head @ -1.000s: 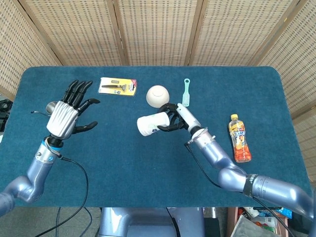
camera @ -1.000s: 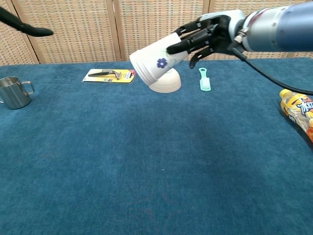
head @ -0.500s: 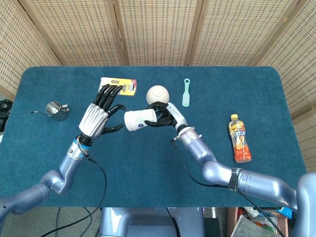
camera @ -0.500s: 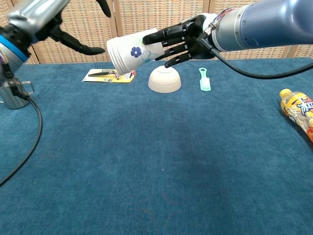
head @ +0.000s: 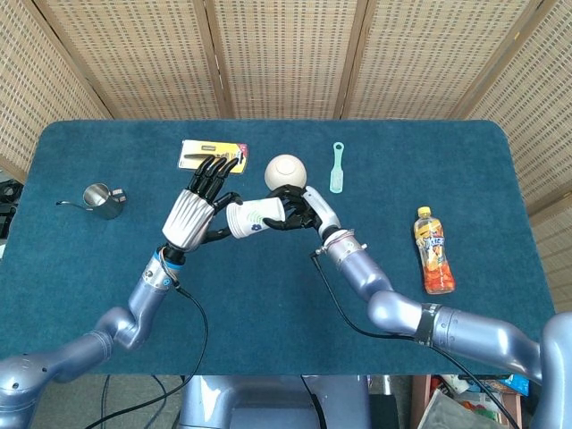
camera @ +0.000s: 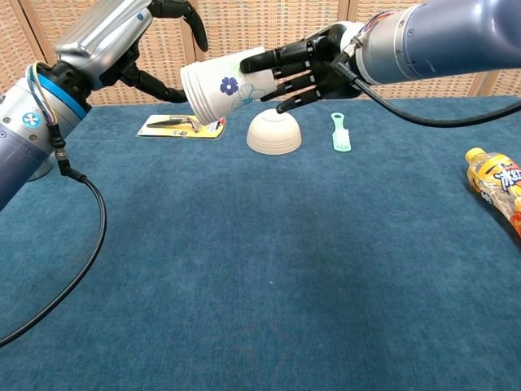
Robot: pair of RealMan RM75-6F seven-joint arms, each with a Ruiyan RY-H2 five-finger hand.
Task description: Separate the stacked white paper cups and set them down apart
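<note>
Fingers (head: 288,214) of the right hand (head: 299,210) wrap the stacked white paper cups (head: 255,217), lying sideways above the table (head: 268,295). From the chest, the left hand (camera: 142,37) reaches the cups' rim (camera: 190,91), fingers (camera: 191,15) spread; contact unclear.

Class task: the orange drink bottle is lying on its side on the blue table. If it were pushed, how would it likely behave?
The bottle lies on its side and looks round, so it would probably roll. It appears empty, so likely light for its size.
</note>
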